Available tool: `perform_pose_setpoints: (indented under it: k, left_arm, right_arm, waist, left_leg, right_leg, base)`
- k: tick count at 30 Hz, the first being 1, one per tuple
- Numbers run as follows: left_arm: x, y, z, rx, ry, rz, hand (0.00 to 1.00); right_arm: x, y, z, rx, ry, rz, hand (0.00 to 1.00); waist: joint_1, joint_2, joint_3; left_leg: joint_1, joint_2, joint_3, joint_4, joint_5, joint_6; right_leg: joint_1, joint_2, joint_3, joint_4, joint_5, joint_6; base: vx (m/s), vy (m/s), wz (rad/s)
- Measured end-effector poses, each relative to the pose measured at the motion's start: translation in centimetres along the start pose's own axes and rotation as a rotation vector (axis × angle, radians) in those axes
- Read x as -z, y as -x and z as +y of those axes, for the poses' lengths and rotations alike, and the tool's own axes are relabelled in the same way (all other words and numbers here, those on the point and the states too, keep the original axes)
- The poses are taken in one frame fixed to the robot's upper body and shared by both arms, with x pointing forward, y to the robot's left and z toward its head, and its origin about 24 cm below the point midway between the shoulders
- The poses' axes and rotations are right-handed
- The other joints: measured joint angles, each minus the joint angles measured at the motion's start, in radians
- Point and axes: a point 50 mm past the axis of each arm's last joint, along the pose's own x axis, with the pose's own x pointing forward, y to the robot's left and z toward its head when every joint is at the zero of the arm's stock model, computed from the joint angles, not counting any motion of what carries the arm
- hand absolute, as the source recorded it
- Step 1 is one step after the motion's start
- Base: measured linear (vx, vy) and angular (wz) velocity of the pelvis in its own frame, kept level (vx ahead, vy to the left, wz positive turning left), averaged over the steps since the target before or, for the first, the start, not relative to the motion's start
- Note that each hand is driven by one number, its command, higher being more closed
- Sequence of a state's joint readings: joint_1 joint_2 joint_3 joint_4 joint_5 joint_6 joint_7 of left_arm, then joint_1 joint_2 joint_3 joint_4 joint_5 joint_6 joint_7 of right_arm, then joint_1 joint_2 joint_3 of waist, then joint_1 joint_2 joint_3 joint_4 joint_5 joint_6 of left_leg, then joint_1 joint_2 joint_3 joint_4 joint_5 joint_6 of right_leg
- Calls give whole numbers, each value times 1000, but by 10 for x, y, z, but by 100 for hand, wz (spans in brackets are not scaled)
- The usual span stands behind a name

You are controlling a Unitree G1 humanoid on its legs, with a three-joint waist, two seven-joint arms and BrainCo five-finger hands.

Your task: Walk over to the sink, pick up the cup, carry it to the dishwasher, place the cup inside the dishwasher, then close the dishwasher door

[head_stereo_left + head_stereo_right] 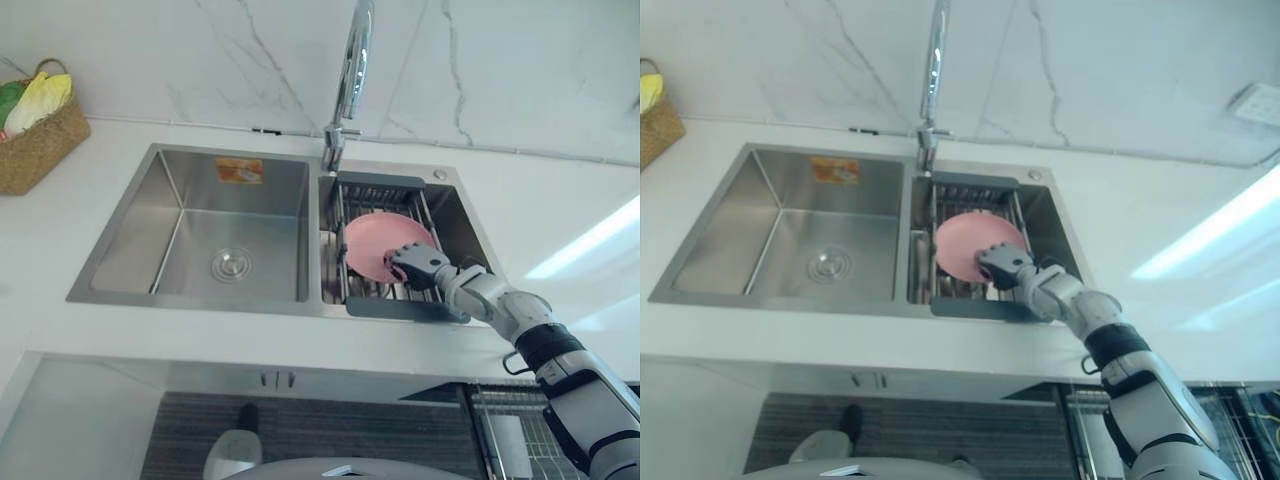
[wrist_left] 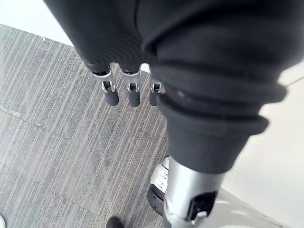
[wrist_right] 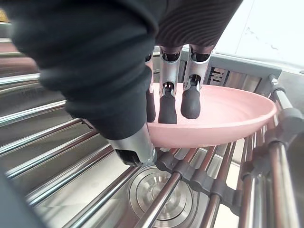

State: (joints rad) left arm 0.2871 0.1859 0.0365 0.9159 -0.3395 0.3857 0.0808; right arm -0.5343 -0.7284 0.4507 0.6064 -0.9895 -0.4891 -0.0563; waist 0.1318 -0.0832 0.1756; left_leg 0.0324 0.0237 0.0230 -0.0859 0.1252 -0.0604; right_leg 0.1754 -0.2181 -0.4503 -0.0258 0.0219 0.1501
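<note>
A pink shallow dish (image 1: pixel 372 238) leans in the dark-framed wire rack (image 1: pixel 404 309) set in the sink's right basin; no other cup-like thing shows. My right hand (image 1: pixel 418 265) reaches into that basin and grips the dish's near rim. In the right wrist view its fingers (image 3: pixel 167 102) lie inside the pink dish (image 3: pixel 232 114) with the thumb (image 3: pixel 137 149) against the rim's outer side. My left hand hangs over the grey floor, its fingers (image 2: pixel 112 93) straight and holding nothing.
A tall chrome faucet (image 1: pixel 350 80) stands behind the divider between the basins. The left basin (image 1: pixel 200 235) holds only its drain. A woven basket (image 1: pixel 35 135) sits on the white counter at far left. A dishwasher's wire rack (image 1: pixel 520 430) shows below the counter at lower right.
</note>
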Motion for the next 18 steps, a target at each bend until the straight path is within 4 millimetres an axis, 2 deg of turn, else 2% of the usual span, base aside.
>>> perform_pose_setpoints:
  k: [11,17,18]
  left_arm:
    - [0,0,0,-5,-18,-1,0]
    - [1,0,0,-7,-26,-3,0]
    - [1,0,-1,-6,-25,-3,0]
  right_arm:
    - [5,5,-2,20,-8,2,100]
    - [9,6,-12,182,-28,34,100]
    - [11,5,-19,233,-19,43,100]
  waist:
    - [3,0,0]
    - [2,2,1]
    - [0,4,3]
  left_leg:
    - [0,-1,-1,0,0,1]
    - [0,-2,-2,0,0,1]
    - [0,-2,-3,0,0,1]
  right_leg:
    - [0,-1,-1,1,-1,2]
    - [1,-2,-1,2,-2,2]
    - [1,-2,-1,2,-2,2]
  base:
    - [0,0,0]
    - [0,0,0]
    - [0,0,0]
